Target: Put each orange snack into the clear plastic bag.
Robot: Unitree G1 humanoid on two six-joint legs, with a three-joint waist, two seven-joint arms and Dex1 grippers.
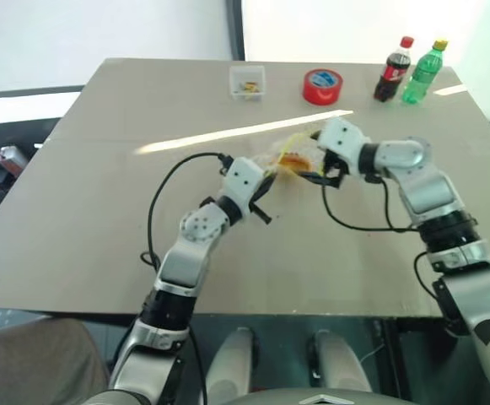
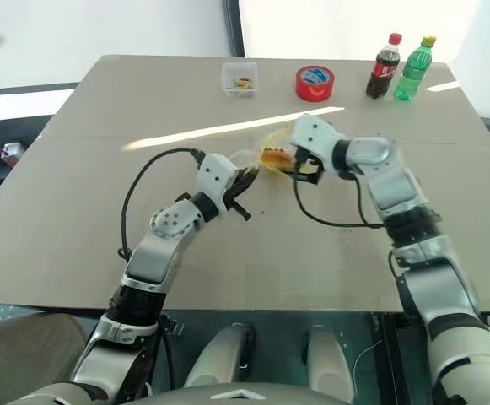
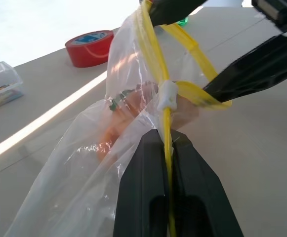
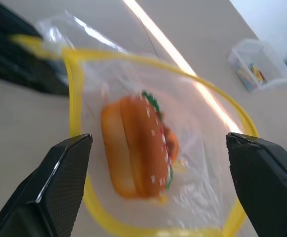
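Note:
The clear plastic bag hangs above the middle of the table, its yellow-rimmed mouth held wide. My left gripper is shut on the bag's yellow strip, just under a small white slider. An orange snack, shaped like a little burger, lies inside the bag, past the yellow rim. It shows as an orange patch through the plastic. A second orange shape sits close behind it; I cannot tell what it is. My right gripper stands wide open at the bag's mouth, with the snack in line between its fingers and touching neither.
At the table's far edge stand a small clear box, a red tape roll, a cola bottle and a green bottle. Black cables loop from both wrists over the table.

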